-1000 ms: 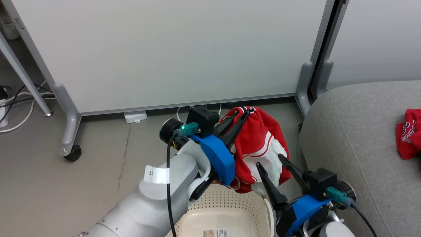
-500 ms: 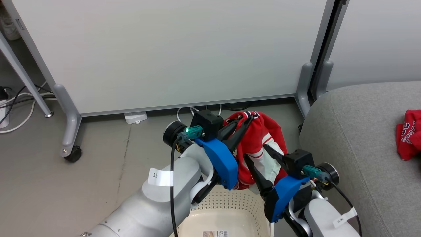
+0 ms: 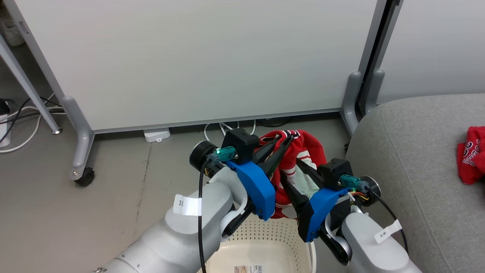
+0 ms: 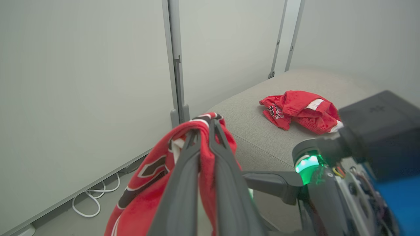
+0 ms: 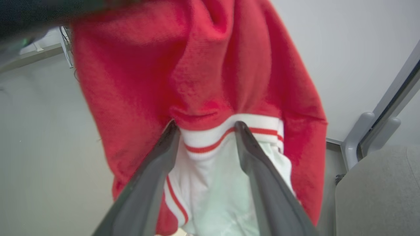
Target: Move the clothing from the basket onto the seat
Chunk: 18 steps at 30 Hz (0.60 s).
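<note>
Above the basket (image 3: 265, 235), left end effector (image 3: 285, 138) pinches bunched red, white-striped clothing (image 3: 314, 149); right end effector (image 5: 207, 127) gapes wide.

The basket (image 3: 265, 231) is cut off by the head view's bottom edge, and its left side is hidden behind the left arm (image 3: 178, 235). Its label (image 3: 248, 269) is half cropped, the print too small to read. Both arms hide the lower part of the red shorts (image 3: 308, 144). The red jersey (image 3: 471, 153) runs off the right edge. In the left wrist view the black box (image 4: 377, 131) on the right wrist is blurred. A dark shape (image 5: 49, 13) at the top of the right wrist view is too blurred to identify.
</note>
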Tool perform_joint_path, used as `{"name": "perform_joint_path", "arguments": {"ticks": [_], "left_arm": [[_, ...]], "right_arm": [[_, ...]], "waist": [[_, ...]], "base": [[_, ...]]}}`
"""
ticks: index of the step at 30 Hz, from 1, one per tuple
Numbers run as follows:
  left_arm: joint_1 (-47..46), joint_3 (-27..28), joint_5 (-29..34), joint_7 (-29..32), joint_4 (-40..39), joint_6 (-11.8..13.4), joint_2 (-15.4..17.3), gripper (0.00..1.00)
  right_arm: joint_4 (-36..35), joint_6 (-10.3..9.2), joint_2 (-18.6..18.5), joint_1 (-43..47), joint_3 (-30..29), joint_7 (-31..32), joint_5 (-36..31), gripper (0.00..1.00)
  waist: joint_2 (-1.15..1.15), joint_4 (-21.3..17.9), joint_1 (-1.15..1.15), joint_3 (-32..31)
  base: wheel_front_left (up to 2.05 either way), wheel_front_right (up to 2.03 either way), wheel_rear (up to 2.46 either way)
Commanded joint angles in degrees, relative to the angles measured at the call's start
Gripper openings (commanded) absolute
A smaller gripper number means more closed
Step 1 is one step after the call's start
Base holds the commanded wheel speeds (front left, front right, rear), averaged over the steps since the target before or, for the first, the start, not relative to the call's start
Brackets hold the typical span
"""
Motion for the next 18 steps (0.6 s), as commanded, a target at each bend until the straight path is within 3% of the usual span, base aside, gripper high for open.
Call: {"name": "perform_joint_path", "arguments": {"ticks": [1, 2, 18], "left_arm": [[-0.7, 0.0, -0.2, -0.3, 0.0, -0.1, 0.0, 0.0], [-0.7, -0.1, -0.2, -0.3, 0.0, -0.1, 0.0, 0.0], [-0.5, 0.7, 0.3, -0.3, 0.6, -0.1, -0.1, 0.0]], "right_arm": [[0.9, 0.01, 0.0, -1.3, 0.5, -0.5, 0.7, 0.16], [1.5, 0.01, 0.0, -1.7, 0.9, -0.8, 1.2, 0.0], [6.7, 0.01, 0.0, -4.4, 4.3, -4.0, 6.0, 0.0]], "waist": [[0.0, 0.0, 0.0, 0.0], [0.0, -0.1, 0.0, 0.0], [0.0, -0.8, 0.0, -0.2]], "base": [[0.0, 0.0, 0.0], [0.0, 0.0, 0.0], [0.0, 0.0, 0.0]]}}
